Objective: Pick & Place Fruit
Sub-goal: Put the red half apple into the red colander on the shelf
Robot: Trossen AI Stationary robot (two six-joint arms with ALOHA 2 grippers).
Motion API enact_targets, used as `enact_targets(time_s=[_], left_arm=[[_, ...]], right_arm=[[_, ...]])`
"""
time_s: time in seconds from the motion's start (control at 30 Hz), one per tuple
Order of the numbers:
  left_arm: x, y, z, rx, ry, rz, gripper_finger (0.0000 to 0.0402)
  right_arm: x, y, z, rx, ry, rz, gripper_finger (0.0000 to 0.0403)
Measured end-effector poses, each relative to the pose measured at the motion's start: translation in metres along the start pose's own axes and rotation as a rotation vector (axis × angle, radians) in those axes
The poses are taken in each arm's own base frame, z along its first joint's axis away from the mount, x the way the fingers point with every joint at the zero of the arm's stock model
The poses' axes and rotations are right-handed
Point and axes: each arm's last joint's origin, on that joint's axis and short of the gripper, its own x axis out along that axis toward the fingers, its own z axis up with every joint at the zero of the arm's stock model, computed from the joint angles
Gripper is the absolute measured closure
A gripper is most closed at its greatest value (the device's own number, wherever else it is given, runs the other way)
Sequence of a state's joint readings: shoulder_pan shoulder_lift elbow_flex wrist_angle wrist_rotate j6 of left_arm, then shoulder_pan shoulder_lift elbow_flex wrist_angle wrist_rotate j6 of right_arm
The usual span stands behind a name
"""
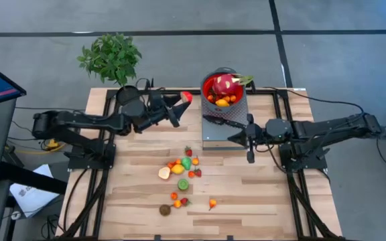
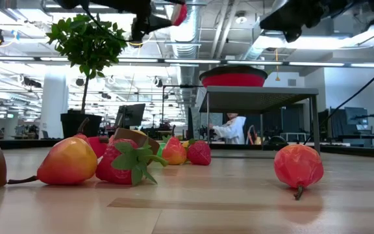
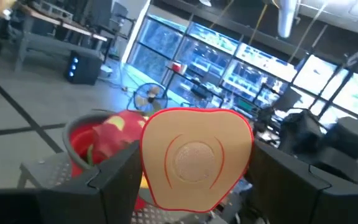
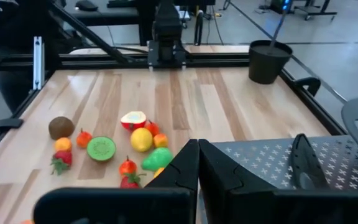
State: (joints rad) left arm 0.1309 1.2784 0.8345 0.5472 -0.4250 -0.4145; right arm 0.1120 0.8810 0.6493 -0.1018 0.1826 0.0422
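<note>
I see the left gripper (image 1: pixel 179 107) raised above the middle of the far side of the wooden bench (image 1: pixel 246 194), and its fingers (image 3: pixel 114 180) are clamped on a half fruit (image 3: pixel 194 155). This piece has a flat tan cut face with a thin red skin around the edge and a round mark in the middle. It is just beside the red bowl (image 1: pixel 210 86), not yet over it.

The bowl is round and smooth, and it stands on a grey metal stand (image 1: pixel 213 134) with many small holes. Inside the bowl I see one big pink-red dragon fruit (image 1: pixel 225 84) with green tips and some small orange and red pieces under it; I cannot count these. A knife (image 1: pixel 221 121) with a black handle lies on the stand.

The right gripper (image 1: pixel 250 155) hangs at the near edge of the stand, and its two dark fingers (image 4: pixel 185 171) are pressed together with nothing between them.

On the bench in the middle lies a loose group of small plastic fruits (image 1: pixel 181 167). I count about fifteen: one brown round one (image 1: pixel 165 209), one green slice (image 4: pixel 101 148), one yellow lemon (image 4: pixel 141 139), one cut half with a pale face (image 4: pixel 133 119), and several red and orange ones, some strawberries with bumpy skin. A few are hidden behind others, so the number is not sure.

A plant (image 1: pixel 110 58) in a dark pot stands at the far left corner.
</note>
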Motion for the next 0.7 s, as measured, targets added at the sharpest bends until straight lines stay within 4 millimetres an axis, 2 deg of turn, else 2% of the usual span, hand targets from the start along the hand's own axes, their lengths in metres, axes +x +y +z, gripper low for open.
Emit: enact_targets(time_s=[0.23, 0.43, 0.7], left_arm=[[0.034, 0.005, -0.006, 0.045, 0.023, -0.035, 0.0141], [0.07, 0.009, 0.002, 0.133, -0.005, -0.016, 0.0141], [0.1, 0.021, -0.002, 0.194, 0.001, 0.005, 0.014]], right_arm=[[-0.002, 0.001, 0.003, -0.004, 0.01, 0.005, 0.04], [-0.002, 0.001, 0.003, -0.003, 0.01, 0.005, 0.04], [-0.001, 0.0, 0.003, -0.008, 0.01, -0.001, 0.04]])
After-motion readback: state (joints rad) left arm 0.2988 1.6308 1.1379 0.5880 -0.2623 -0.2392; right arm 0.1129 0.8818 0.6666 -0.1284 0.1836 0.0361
